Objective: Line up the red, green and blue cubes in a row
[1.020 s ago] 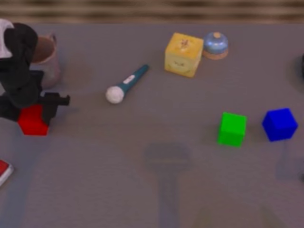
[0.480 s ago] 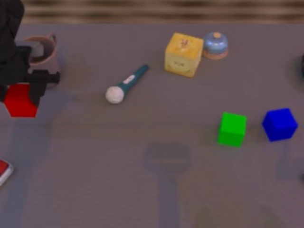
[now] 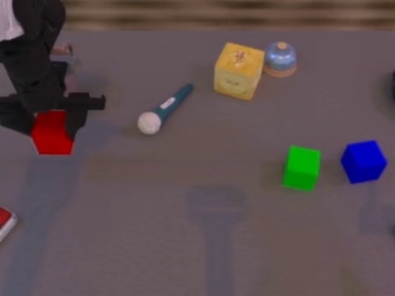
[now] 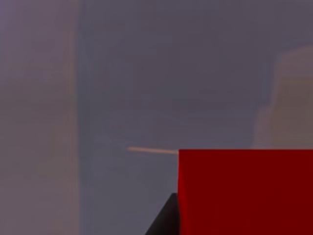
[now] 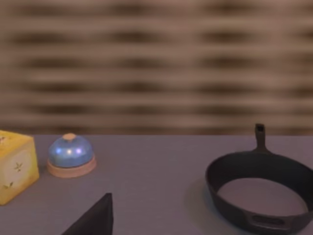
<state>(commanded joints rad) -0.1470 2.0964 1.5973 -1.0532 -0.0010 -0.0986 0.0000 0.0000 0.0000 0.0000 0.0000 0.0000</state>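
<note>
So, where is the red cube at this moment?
In the top view the red cube is at the table's left side, held in the left gripper, left of the microphone and far from the green cube.

Red cube [image 4: 244, 192] fills lower right corner, flat matte face toward camera, cut off by frame edges. Dark wedge of left gripper finger [image 4: 164, 218] touching cube's side at lower edge; only this one finger visible. Grey-purple table surface [image 4: 171, 73] behind. Thin pale tan line [image 4: 151, 150] runs up to cube's top corner; cannot tell what it is. Lighter tan blurred patches at both sides of view, unidentifiable.
</note>
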